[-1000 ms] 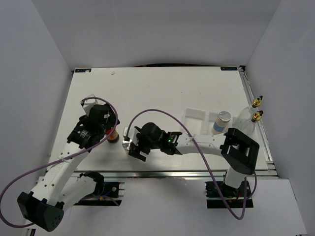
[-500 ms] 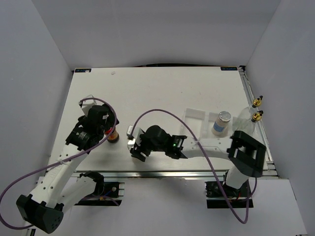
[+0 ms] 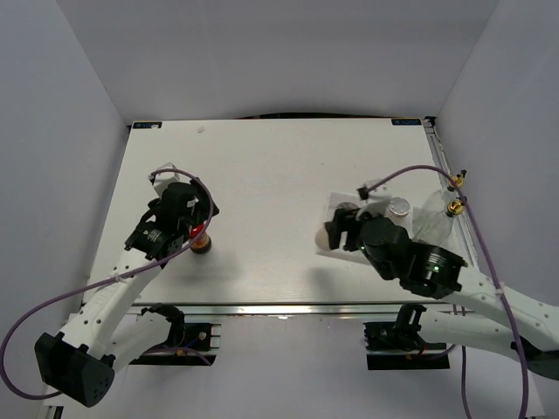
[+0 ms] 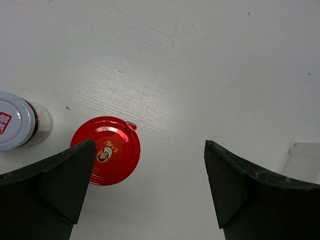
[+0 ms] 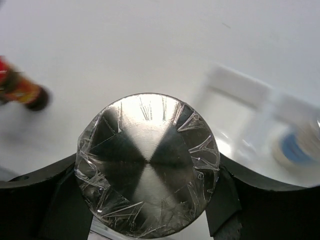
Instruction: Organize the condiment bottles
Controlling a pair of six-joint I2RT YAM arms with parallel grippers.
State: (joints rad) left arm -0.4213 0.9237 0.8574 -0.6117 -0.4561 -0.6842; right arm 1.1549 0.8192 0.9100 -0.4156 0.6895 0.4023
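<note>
Shaker, round with a brushed silver lid under crinkled film, is clamped in your right gripper with the tray just beyond it, and its slick wall could slip or tip on release; your left gripper gapes above the glossy red-lidded jar.

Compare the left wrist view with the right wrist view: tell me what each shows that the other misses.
Left wrist only: a small pale-lidded round jar and the open left gripper. Right wrist only: a silver-lidded shaker clamped in the right gripper, and a blurred blue-labelled shaker. Both: the red-lidded brown jar and the white plastic tray.
</note>
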